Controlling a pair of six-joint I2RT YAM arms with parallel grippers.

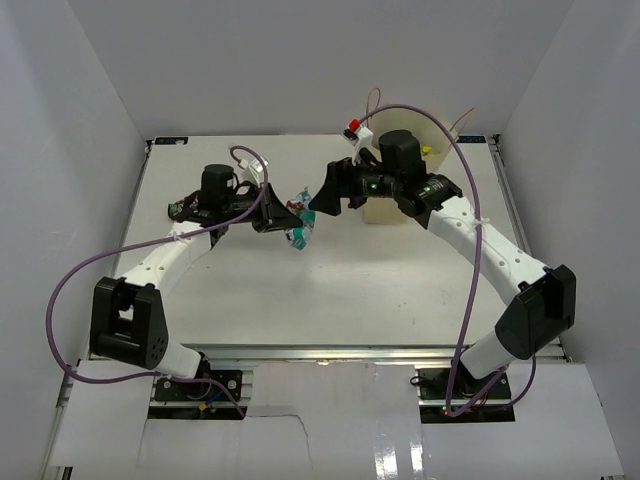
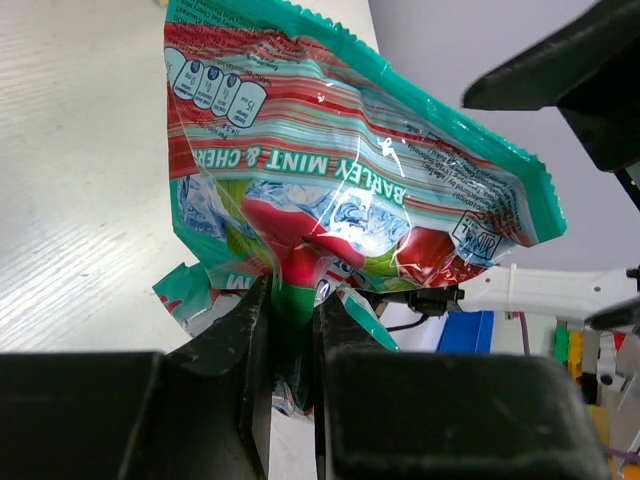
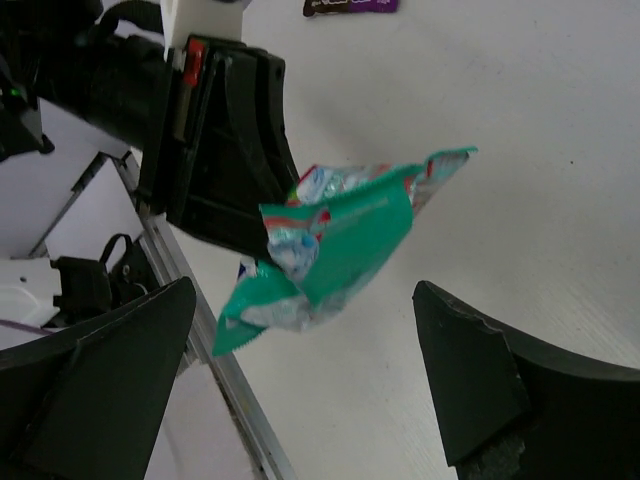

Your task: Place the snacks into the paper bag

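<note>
My left gripper (image 1: 272, 215) is shut on the lower edge of the teal-white snack packet (image 1: 300, 228) and holds it above the table. The left wrist view shows the packet (image 2: 350, 190) pinched between the fingers (image 2: 240, 340), with red and green print. My right gripper (image 1: 325, 200) is open just right of the packet. In the right wrist view the packet (image 3: 340, 240) hangs ahead of the wide-open right gripper (image 3: 300, 370), not between the jaws. The tan paper bag (image 1: 415, 125) stands behind the right wrist, largely hidden by it.
A dark purple packet (image 3: 350, 6) lies on the table beyond the left gripper; it is partly under the left arm (image 1: 180, 208) in the top view. Something yellow (image 1: 428, 151) shows at the bag's right edge. White walls enclose the table.
</note>
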